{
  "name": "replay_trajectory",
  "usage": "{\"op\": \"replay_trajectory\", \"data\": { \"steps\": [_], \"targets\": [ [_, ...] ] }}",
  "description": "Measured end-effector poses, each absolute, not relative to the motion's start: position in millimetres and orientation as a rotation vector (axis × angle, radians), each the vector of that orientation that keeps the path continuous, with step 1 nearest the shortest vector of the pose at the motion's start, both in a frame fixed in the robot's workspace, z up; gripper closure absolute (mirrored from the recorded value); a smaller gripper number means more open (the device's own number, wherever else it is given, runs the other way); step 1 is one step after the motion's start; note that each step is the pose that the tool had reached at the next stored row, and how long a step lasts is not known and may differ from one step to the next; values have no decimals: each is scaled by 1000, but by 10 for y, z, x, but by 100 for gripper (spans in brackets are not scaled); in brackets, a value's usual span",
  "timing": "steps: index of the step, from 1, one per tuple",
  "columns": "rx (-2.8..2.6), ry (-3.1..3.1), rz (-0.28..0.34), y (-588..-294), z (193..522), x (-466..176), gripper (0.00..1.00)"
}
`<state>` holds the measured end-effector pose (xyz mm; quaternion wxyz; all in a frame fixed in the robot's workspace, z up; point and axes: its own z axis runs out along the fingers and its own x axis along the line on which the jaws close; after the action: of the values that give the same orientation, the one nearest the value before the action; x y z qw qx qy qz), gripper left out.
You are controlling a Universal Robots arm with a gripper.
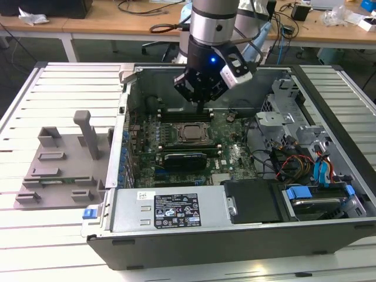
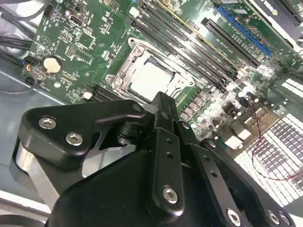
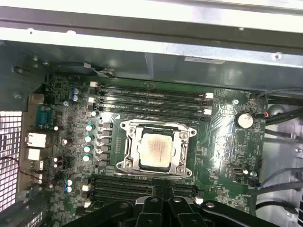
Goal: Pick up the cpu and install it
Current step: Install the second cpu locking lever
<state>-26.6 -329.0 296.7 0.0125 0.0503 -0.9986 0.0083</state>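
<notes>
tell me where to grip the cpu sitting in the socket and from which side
Probably by two opposite edges of the cpu, coming straight down from above. It lies flat, recessed within the metal socket frame, so only its top face shows and no sideways approach looks open to the jaws.

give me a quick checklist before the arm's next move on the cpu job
1. cpu seated inside the socket frame: ok.
2. cpu lying flat: ok in both wrist views.
3. end effector carrying nothing: ok, fingertips together and empty.
4. end effector apart from the motherboard: ok, it hangs above the memory slots.
5. Socket frame latched: cannot tell.
</notes>
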Motion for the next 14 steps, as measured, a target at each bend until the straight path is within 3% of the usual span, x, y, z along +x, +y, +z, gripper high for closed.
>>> {"op": "replay_trajectory", "data": {
  "steps": [4, 14],
  "targets": [
    [157, -3112, 37, -3287, 3167, -266, 89],
    [156, -3112, 35, -3287, 3216, -266, 89]
  ]
}}
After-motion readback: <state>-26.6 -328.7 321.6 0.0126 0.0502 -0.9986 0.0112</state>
